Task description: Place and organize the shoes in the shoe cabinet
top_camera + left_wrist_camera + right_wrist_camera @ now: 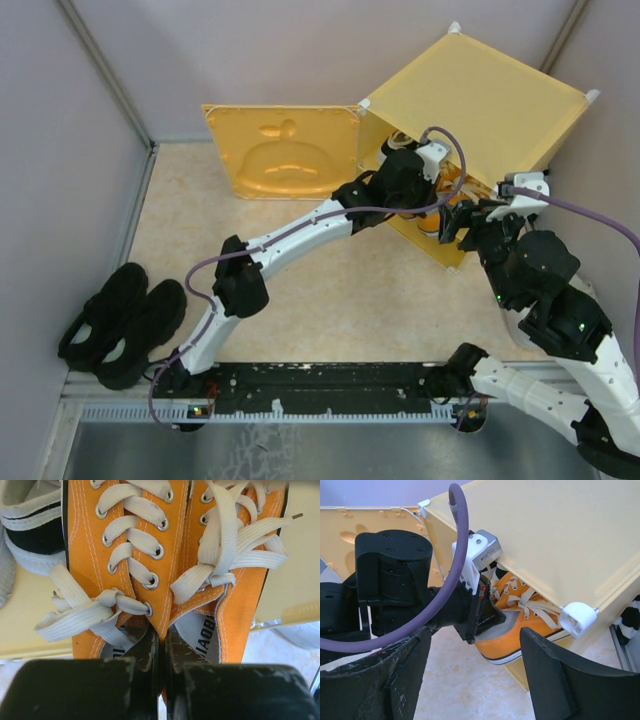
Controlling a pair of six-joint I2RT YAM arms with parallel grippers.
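The orange sneakers [165,580], white-laced and white-soled, sat side by side in the mouth of the yellow shoe cabinet [480,100], heels jutting out. The left gripper [161,650] was clamped tight on their inner collars, its arm stretched forward. The right gripper [475,670] hung wide open and empty near the cabinet's white corner connector [577,619]. A black-and-white sneaker [30,525] lay beside the orange pair, and a dark pair [125,325] stood well apart by the left wall.

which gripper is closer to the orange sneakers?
Left. The left gripper is shut on the orange sneakers at their inner collars, at the shoe cabinet mouth; the right gripper hangs open just outside, not touching them.
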